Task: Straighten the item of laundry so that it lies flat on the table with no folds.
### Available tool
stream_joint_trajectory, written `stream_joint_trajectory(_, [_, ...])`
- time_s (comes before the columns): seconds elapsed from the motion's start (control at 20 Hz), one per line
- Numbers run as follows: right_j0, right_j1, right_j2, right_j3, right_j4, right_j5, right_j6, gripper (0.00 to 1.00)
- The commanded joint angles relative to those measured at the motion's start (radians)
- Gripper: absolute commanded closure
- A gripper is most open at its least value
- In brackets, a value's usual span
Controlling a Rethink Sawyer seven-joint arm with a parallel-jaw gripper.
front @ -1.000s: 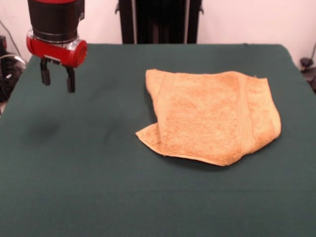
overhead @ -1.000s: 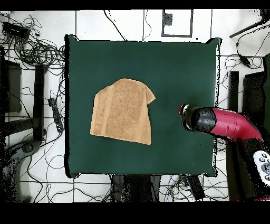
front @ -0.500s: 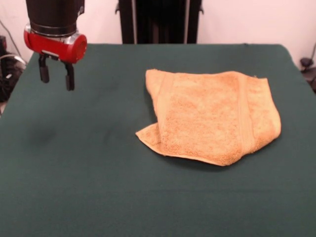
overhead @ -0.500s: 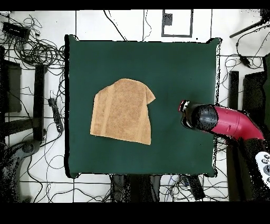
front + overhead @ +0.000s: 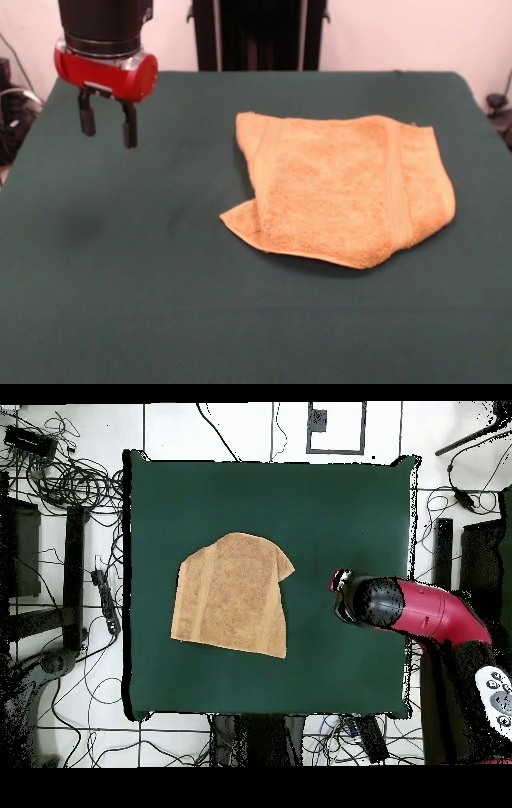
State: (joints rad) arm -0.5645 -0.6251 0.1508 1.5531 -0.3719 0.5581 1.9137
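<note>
The item of laundry is a mustard terry towel lying folded on the dark green table, right of centre in the front view. Its left edge is doubled over and a corner pokes out at the lower left. From overhead the towel sits left of the table's middle. My gripper hangs above the table well to the left of the towel, open, with nothing between its fingers. From overhead the arm's red and black wrist covers the gripper.
Cables and stands crowd the floor around the table. A black post stands behind the table's far edge.
The gripper has shifted a little toward the towel and stays open. The towel has not moved.
</note>
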Motion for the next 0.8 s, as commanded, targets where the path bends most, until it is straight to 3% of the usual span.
stream_joint_trajectory(0.05, [0.058, 0.036, 0.076, 0.055, 0.051, 0.063, 0.054, 0.00])
stream_joint_trajectory(0.8, [0.089, 0.040, 0.060, 0.062, 0.062, 0.035, 0.080, 0.00])
